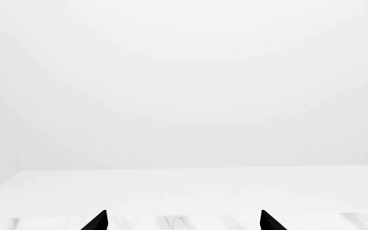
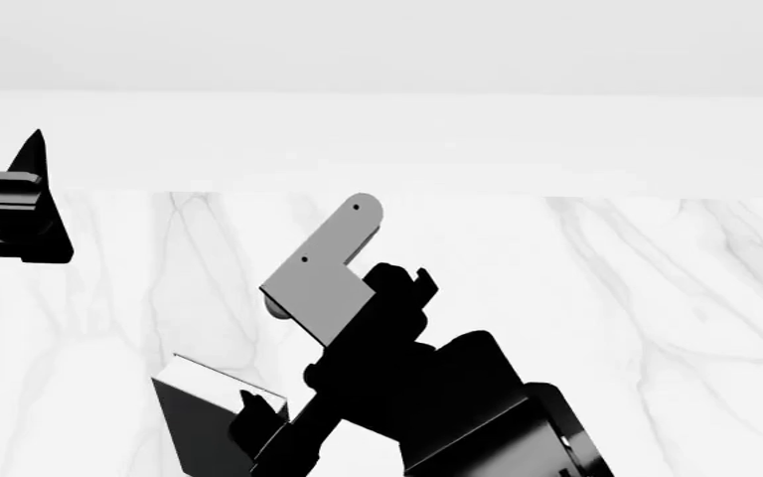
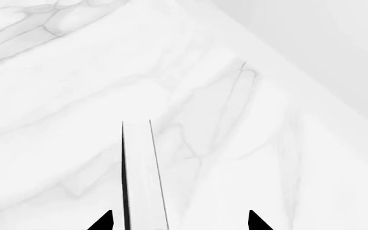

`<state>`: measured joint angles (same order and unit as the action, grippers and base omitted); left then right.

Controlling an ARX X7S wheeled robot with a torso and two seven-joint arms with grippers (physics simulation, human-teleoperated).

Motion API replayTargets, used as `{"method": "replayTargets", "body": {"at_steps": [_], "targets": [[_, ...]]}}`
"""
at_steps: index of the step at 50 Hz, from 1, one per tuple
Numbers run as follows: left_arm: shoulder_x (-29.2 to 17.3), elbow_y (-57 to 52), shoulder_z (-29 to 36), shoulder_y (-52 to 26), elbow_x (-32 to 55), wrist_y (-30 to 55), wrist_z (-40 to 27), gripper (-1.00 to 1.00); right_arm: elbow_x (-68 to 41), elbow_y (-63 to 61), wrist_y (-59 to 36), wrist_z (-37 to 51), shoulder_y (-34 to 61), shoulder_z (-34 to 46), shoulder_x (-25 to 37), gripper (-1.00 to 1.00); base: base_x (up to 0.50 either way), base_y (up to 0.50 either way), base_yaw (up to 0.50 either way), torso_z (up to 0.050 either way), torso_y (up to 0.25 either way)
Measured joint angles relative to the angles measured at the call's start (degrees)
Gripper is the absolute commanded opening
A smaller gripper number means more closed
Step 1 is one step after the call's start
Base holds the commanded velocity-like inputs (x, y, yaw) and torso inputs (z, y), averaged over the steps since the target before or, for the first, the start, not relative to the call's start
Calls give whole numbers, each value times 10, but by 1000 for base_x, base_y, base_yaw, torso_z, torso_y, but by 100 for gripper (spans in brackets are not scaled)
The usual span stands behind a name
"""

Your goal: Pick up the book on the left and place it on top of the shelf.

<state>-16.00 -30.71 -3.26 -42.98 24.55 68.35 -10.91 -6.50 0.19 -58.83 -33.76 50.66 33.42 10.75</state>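
The book (image 3: pixel 143 177) shows edge-on in the right wrist view, a white page block with a thin black cover. It stands between the fingertips (image 3: pixel 105 221) of my right gripper (image 3: pixel 180 221), closer to one of them, and the jaws are wide apart and not pressing it. In the head view the book (image 2: pixel 203 393) is at the lower left on the marble table (image 2: pixel 594 298), beside my right gripper (image 2: pixel 259 417). My left gripper (image 2: pixel 24 189) hovers at the far left, open and holding nothing (image 1: pixel 184 221). The shelf is out of view.
The white marble table top reaches back to a plain white wall (image 2: pixel 381 50). My right arm's black links and a grey bracket (image 2: pixel 322 268) fill the lower middle of the head view. The left wrist view shows only the table's far edge (image 1: pixel 184 218) and the wall.
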Motion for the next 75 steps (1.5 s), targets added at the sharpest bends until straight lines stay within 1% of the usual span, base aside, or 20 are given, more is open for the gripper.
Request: {"method": "replayTargets", "body": {"at_steps": [18, 58, 59, 75], "targets": [[-2, 0, 1, 0, 5, 0, -3, 100, 2, 68, 52, 5, -11, 29, -24, 100, 0, 0, 0, 0, 0], [-9, 1, -4, 8, 15, -7, -9, 100, -1, 261, 167, 10, 0, 66, -64, 100, 0, 0, 0, 0, 0], [-9, 1, -4, 8, 15, -8, -9, 100, -1, 263, 170, 10, 0, 67, -64, -100, 0, 0, 0, 0, 0], [-12, 3, -4, 14, 18, -13, -11, 100, -16, 258, 192, 11, -7, 78, -56, -100, 0, 0, 0, 0, 0]]}}
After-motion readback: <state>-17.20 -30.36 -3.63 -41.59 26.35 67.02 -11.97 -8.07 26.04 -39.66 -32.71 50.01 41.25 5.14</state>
